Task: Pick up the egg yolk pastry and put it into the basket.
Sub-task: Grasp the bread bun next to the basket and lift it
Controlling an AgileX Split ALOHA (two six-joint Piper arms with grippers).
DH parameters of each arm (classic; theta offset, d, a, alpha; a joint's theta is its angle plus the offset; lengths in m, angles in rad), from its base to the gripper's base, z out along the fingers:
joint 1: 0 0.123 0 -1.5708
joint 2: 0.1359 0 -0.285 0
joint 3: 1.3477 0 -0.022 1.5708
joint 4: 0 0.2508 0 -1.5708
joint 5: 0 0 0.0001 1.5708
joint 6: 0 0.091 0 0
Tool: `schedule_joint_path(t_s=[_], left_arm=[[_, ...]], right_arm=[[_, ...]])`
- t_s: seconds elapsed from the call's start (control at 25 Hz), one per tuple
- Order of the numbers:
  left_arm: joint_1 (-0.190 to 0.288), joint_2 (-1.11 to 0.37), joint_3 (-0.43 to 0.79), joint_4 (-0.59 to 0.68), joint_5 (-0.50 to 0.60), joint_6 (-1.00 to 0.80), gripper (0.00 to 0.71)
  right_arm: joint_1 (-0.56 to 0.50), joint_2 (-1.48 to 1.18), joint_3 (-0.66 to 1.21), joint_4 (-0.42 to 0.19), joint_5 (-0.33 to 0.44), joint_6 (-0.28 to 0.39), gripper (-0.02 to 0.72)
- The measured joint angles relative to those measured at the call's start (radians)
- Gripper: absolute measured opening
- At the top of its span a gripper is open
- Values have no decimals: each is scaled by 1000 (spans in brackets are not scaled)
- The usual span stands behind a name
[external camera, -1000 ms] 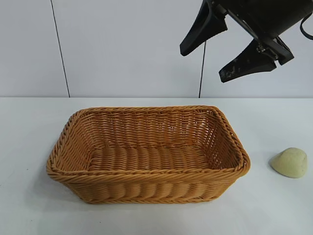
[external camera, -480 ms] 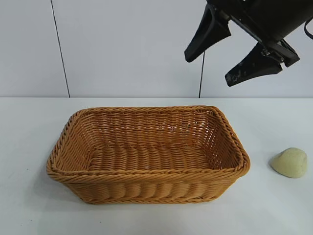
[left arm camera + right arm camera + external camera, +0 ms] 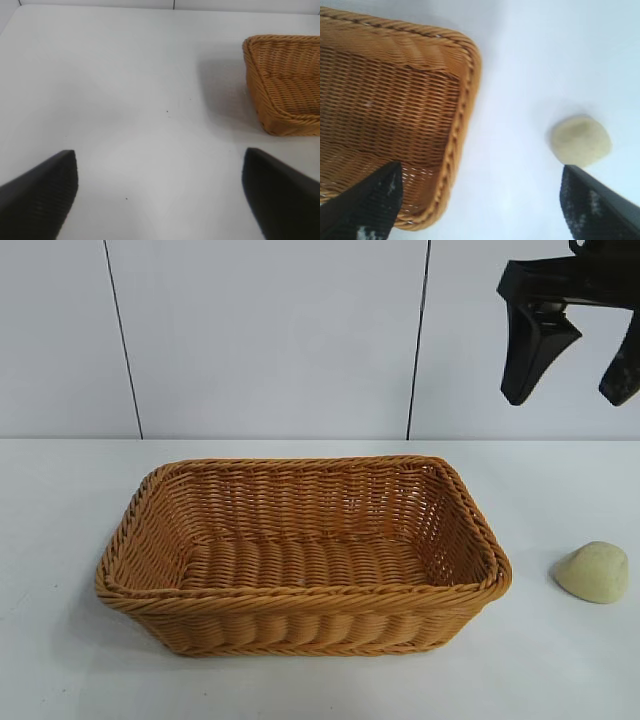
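The egg yolk pastry is a small pale yellow dome lying on the white table, to the right of the basket. The orange-brown wicker basket holds nothing. My right gripper hangs open high in the air, fingers pointing down, above the gap between basket and pastry. In the right wrist view the pastry lies just beyond one finger, and the basket's rim runs past the other finger; the right gripper holds nothing. My left gripper stands open over bare table, left of the basket.
A white table carries everything, with a pale panelled wall behind it. The table lies bare beside the basket's left end. The pastry sits close to the exterior view's right edge.
My right gripper has swung to the right and turned, so its fingers now point straight down instead of slanting left. Basket and pastry have not moved.
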Motion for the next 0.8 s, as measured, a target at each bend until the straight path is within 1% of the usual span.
schedule_joint_path(t_s=[0.16, 0.36, 0.68, 0.8], left_arm=[[0, 0, 0, -1, 0, 0, 643], [0, 0, 0, -1, 0, 0, 643], [0, 0, 0, -1, 0, 0, 643], [0, 0, 0, -1, 0, 0, 643]], right_arm=[[-65, 31, 0, -9, 4, 0, 615], [-150, 81, 0, -11, -29, 0, 615], [-163, 231, 0, -15, -97, 0, 615], [-163, 301, 0, -33, -114, 5, 615]])
